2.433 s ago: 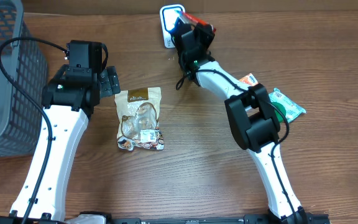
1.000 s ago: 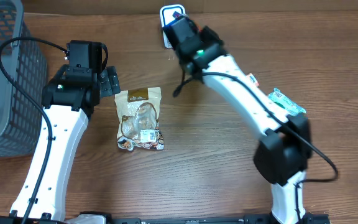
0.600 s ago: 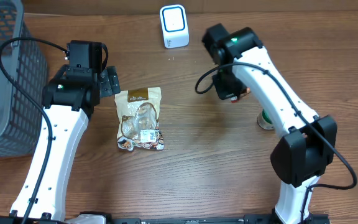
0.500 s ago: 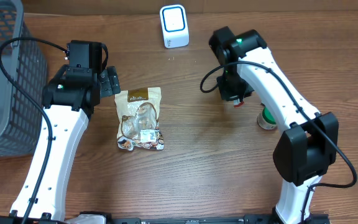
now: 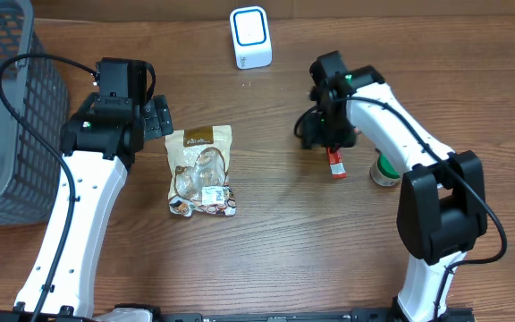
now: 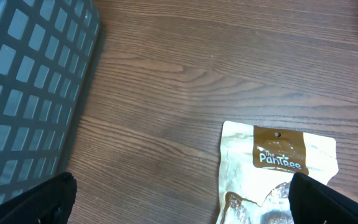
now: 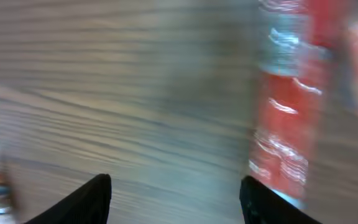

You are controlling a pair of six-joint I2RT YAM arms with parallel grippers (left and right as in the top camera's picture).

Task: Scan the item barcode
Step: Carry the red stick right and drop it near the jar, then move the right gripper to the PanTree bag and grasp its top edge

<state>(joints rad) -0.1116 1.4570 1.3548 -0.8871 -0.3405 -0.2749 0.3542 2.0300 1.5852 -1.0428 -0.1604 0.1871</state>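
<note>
One wooden table [image 5: 275, 259], white scanner [image 5: 250, 37]

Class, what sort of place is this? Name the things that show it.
Probably a mock shop checkout: a white scanner, a plastic basket and a snack packet on a wooden table.

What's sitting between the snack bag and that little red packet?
Nothing; in the overhead view only bare table separates the snack bag from the red packet.
</note>
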